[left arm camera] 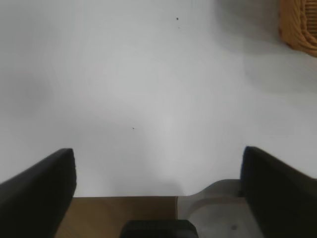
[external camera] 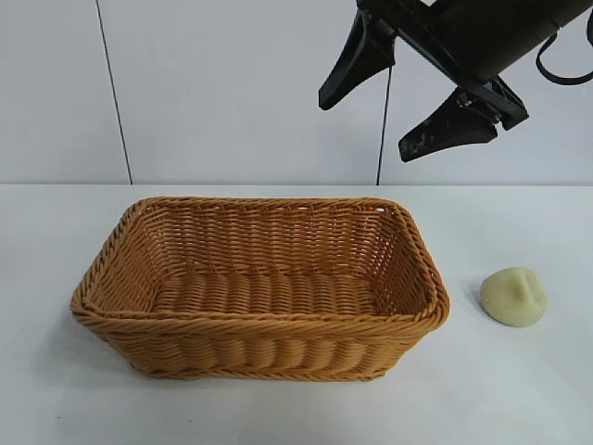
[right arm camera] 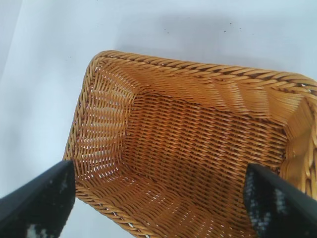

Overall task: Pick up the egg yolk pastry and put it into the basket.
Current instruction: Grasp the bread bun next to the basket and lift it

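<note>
The egg yolk pastry (external camera: 514,297), a small pale cream dome with a crease, lies on the white table to the right of the basket (external camera: 102,292). The basket is orange-brown wicker, rectangular and empty; it fills the right wrist view (right arm camera: 94,79), and a corner of it shows in the left wrist view (left arm camera: 299,25). My right gripper (external camera: 366,125) hangs open and empty high above the basket's back right corner, well above the pastry. My left gripper (left arm camera: 158,168) is open and empty over bare table near its edge; it is outside the exterior view.
The white table (external camera: 278,413) runs on all sides of the basket. A pale wall (external camera: 232,83) stands behind. In the left wrist view the table's edge (left arm camera: 124,197) and a brown surface below it show near the fingers.
</note>
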